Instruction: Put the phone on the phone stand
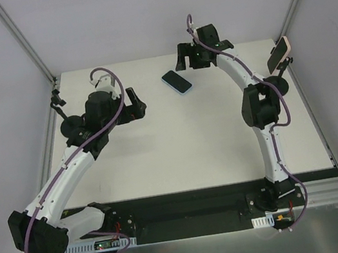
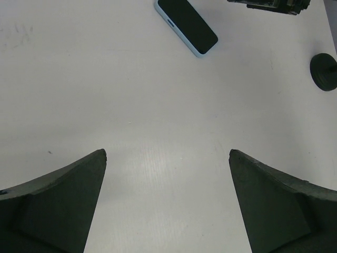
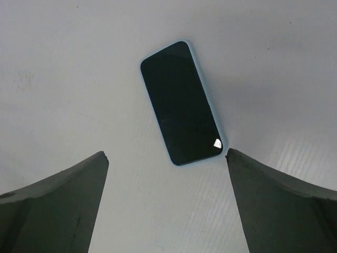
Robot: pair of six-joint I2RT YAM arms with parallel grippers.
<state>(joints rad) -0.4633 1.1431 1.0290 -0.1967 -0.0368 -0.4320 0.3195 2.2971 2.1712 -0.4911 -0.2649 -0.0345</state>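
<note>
No real containers, only two holders. The right phone stand (image 1: pixel 278 86) stood at the right edge of the worktop (image 1: pixel 179 144), with a second phone (image 1: pixel 279 54) in a pinkish case tilted on its top. The left phone stand (image 1: pixel 70 125) had a black round base at the left edge; its clip was too small to read.

The phone (image 1: pixel 177 81) lay flat on the worktop, far centre, set diagonally and screen up, well apart from both stands. It had a dark blank screen, a light blue case rim and rounded corners. The right wrist view showed a small bright glint at one lower corner (image 3: pixel 181 103).

The right end effector (image 1: pixel 187 58) hovered just beside the phone with its fingers spread wide and nothing gripped. In its wrist view the phone sat ahead of the gap (image 3: pixel 167 153), clear of both fingers.

The left end effector (image 1: pixel 137 104) was at mid-left, also spread wide and holding nothing, with bare worktop in its gap (image 2: pixel 167 153). In that view the phone (image 2: pixel 186 25) showed at the top edge and the base of the right phone stand (image 2: pixel 323 72) at the far right.
</note>
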